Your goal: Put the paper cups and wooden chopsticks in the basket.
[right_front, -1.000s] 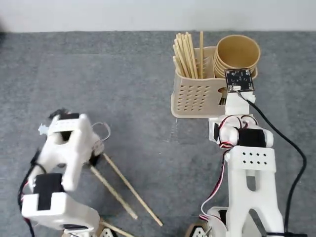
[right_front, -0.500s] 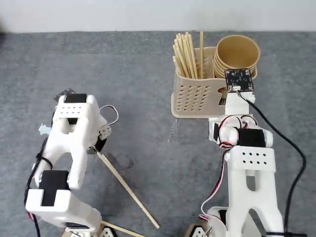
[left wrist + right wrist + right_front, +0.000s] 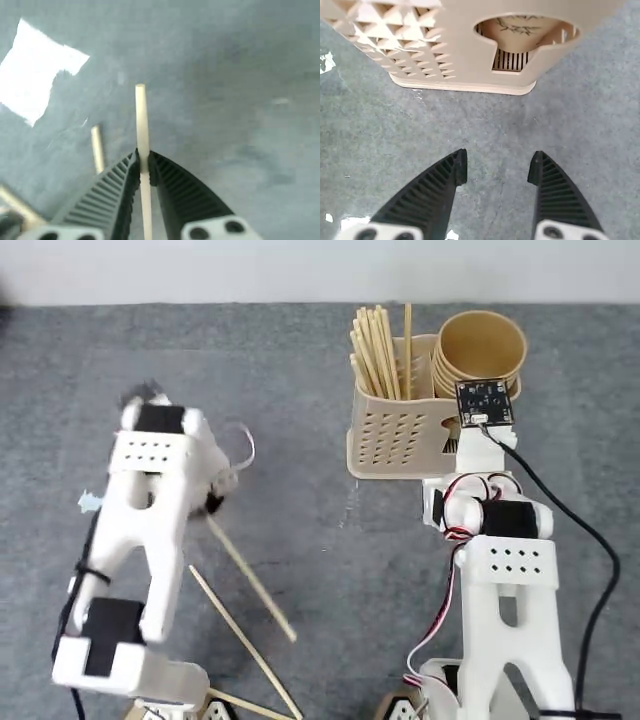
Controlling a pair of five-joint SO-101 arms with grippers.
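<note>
Several chopsticks (image 3: 376, 350) and seemingly stacked cups (image 3: 484, 342) stand in the basket (image 3: 396, 442).

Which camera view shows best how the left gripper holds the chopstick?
The left wrist view: the left gripper is shut on the chopstick. In the high view the arm hides the grip; the chopstick slants out below it. The right wrist view faces the basket.

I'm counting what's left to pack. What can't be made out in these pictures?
- High view: the cups are nested, so their number is unclear; the right arm's board covers part.
- High view: a chopstick at the bottom edge is cut off.
- High view: the left arm hides the upper end of the held chopstick.
- Right wrist view: the basket is cut off by the top edge.
</note>
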